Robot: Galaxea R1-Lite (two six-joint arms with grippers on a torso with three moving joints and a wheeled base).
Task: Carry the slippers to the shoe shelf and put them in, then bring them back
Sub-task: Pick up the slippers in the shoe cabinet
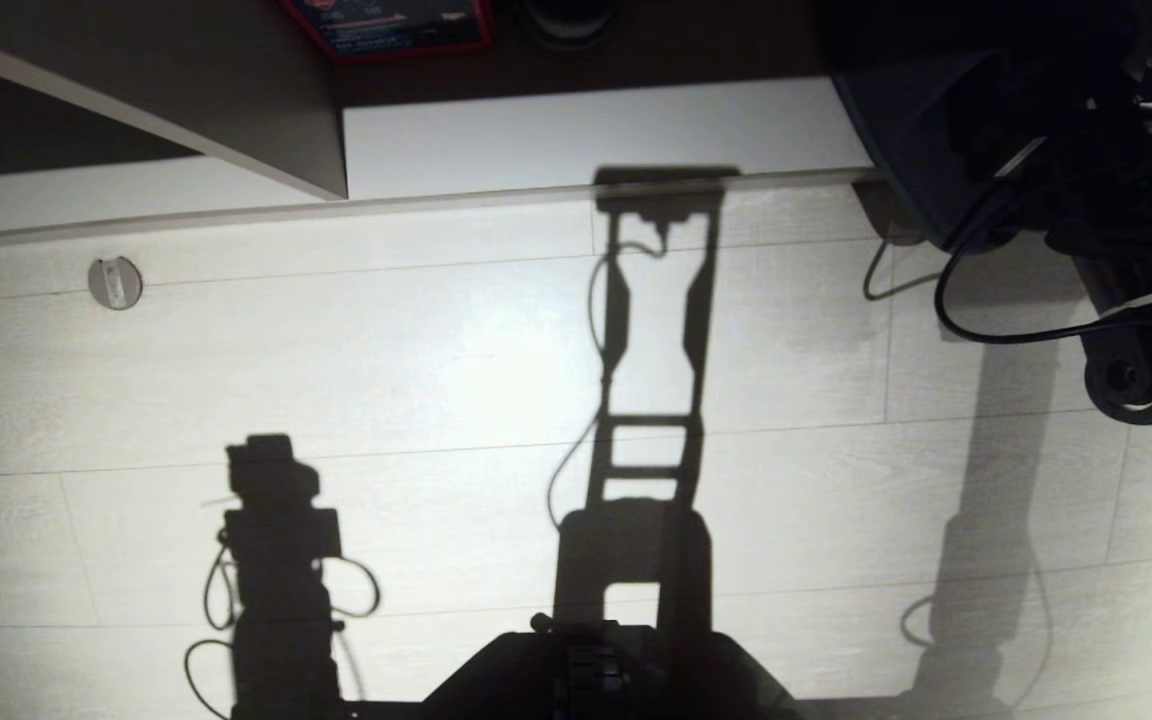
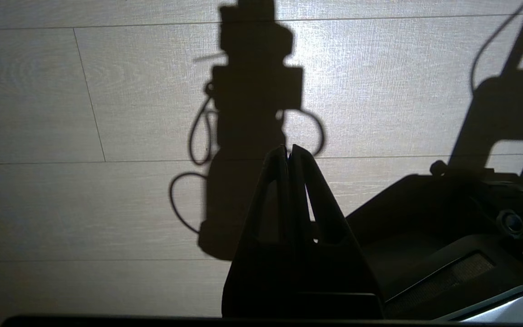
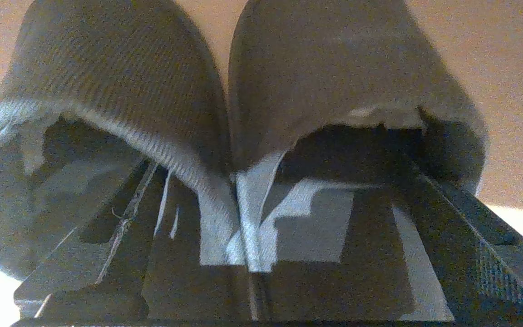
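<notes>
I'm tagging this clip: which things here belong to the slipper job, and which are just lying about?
Job in hand:
slippers
right gripper, open, one finger inside each slipper
shoe shelf

Lying about:
red-edged box
round floor fitting
loose cables
left gripper, parked shut over the floor

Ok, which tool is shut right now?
The left tool, closed tip to tip above the wooden floor. The right tool stands wide open, reaching into the slippers.
</notes>
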